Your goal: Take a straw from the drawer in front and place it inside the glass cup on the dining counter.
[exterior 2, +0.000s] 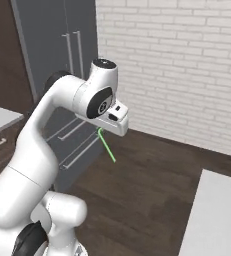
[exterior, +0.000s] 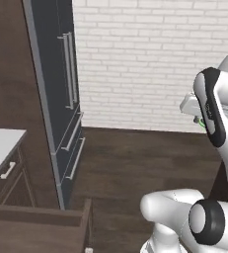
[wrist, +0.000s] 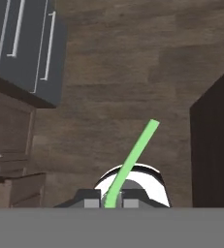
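left base view: drawer (exterior: 36, 225) stands pulled out at lower left, its brown inside open to view from above; a sliver of green straw (exterior: 201, 122) peeks beside the raised arm. right base view: gripper (exterior 2: 103, 132) hangs high over the wood floor, jaws pressed together on the straw (exterior 2: 107, 147), whose long axis slants down and away from the hand; a corner of the white dining table (exterior 2: 217, 220) lies at lower right, well apart; the glass cup is not in sight. hand view: straw (wrist: 131, 162) runs from between the jaws up and rightward over the floor, pinched at its near end.
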Available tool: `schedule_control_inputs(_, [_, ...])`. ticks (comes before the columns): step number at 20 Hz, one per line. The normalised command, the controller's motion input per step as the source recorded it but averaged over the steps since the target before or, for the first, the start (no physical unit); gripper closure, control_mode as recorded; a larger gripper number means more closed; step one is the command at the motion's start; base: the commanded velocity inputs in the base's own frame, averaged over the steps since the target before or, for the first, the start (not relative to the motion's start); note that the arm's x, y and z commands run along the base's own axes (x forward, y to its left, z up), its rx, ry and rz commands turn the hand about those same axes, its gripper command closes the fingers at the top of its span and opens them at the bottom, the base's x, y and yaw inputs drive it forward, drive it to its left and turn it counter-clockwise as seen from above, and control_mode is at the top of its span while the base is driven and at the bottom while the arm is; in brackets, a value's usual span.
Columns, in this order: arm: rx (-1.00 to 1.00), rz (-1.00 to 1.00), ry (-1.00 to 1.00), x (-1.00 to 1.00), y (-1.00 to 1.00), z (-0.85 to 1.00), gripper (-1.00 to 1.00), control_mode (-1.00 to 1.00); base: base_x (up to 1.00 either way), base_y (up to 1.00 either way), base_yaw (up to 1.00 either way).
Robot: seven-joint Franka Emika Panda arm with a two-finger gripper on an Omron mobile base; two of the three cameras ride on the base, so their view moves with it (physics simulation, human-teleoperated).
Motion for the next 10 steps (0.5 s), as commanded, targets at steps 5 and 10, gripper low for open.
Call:
schedule_control_inputs(5, [0.00,0.00,0.00,0.00,0.00,0.00,1.00,1.00,1.00,-0.19,-0.09])
schedule_control_inputs(10, [0.00,0.00,0.00,0.00,0.00,0.00,1.00,1.00,1.00,-0.27,-0.11])
